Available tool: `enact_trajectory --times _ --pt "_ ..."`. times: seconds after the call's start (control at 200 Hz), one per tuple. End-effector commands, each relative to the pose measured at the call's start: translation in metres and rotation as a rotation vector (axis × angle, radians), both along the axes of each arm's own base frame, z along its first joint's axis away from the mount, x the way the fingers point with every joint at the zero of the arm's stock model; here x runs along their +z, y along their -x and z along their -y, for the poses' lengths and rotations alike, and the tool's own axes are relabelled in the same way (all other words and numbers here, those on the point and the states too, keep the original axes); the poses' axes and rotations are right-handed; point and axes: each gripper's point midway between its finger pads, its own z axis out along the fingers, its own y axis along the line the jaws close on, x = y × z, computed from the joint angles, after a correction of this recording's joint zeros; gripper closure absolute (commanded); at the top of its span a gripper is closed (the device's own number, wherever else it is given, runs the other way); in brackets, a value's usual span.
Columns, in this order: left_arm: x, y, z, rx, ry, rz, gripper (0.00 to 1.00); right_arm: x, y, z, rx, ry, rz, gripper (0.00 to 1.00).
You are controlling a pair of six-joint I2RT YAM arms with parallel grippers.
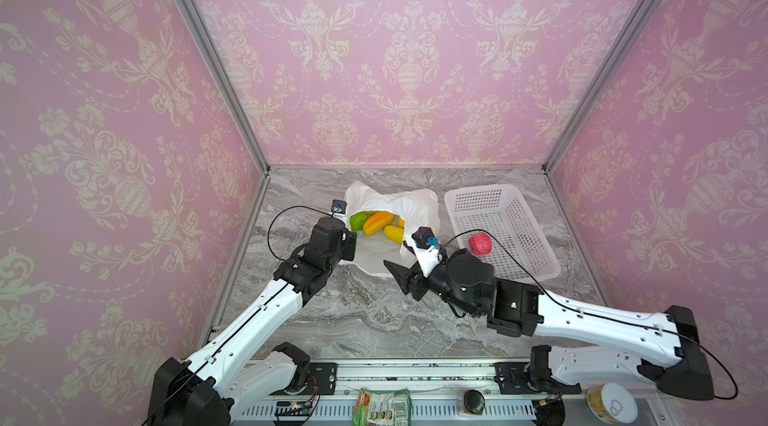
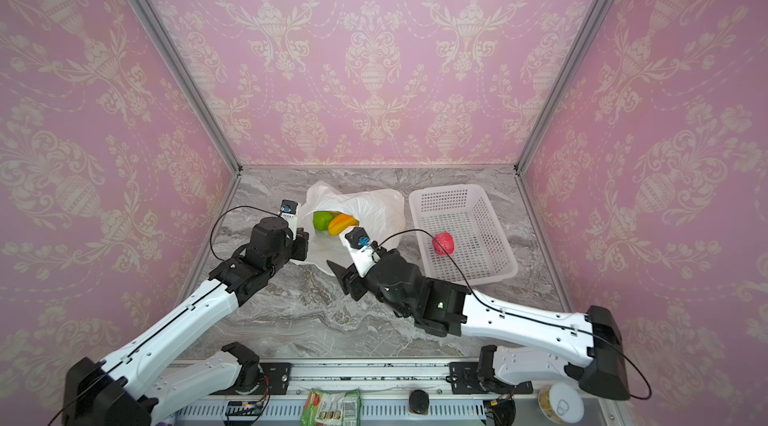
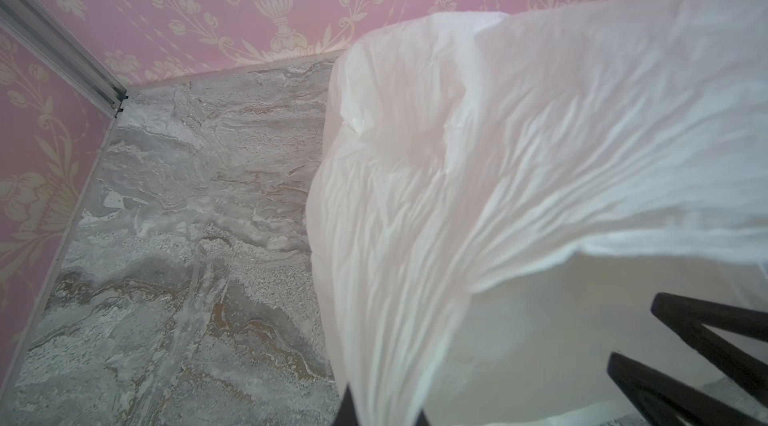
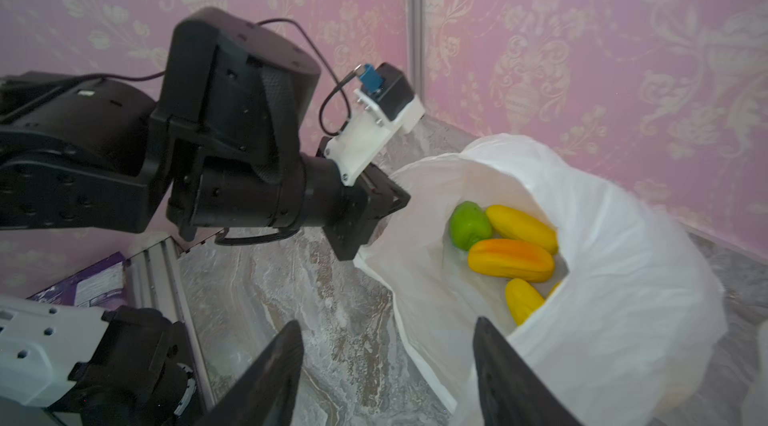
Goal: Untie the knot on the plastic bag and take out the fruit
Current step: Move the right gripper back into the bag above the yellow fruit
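**Bag open, one fruit in the basket**

I see the plastic bag (image 1: 415,203) lying on the desk (image 1: 374,320) just beside the white basket (image 1: 498,199), its mouth gaping toward the arms. My left end effector (image 4: 392,201) is pinching the bag's rim. My right end effector (image 4: 386,332) stands spread and empty at the bag's near edge. Inside the bag lie a green apple (image 4: 469,230), an orange fruit (image 4: 511,259) and yellow fruits (image 4: 521,226). A pink-red fruit (image 1: 480,243) sits in the basket.

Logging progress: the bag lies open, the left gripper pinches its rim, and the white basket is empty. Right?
Not quite. The white basket is not empty: one pink-red fruit lies in it, as both top views show. The rest stands: the plastic bag lies open and the left gripper pinches its rim.
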Motion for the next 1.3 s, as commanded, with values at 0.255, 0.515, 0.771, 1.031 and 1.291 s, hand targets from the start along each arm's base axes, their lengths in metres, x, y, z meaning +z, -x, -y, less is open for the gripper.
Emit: enact_trajectory --times 0.255,0.515,0.771,1.031,1.291 --pt "-0.006 -0.001 -0.003 0.023 0.003 -0.013 1.0 -0.067 -0.03 -0.06 -0.072 -0.021 -0.125 0.57" --pt "0.001 0.001 -0.005 0.028 0.006 0.009 1.0 -0.126 -0.098 0.0 -0.394 0.005 -0.284 0.63" --pt "0.005 0.004 -0.001 -0.004 0.031 0.024 1.0 -0.153 -0.13 0.016 -0.551 0.213 -0.235 0.45" --pt "-0.002 0.002 0.001 -0.003 0.025 0.002 1.0 -0.162 -0.143 -0.015 -0.459 0.396 -0.162 0.41" --pt "0.002 0.002 -0.001 0.009 0.032 0.015 1.0 -0.184 -0.105 -0.055 -0.235 0.402 -0.003 0.4"
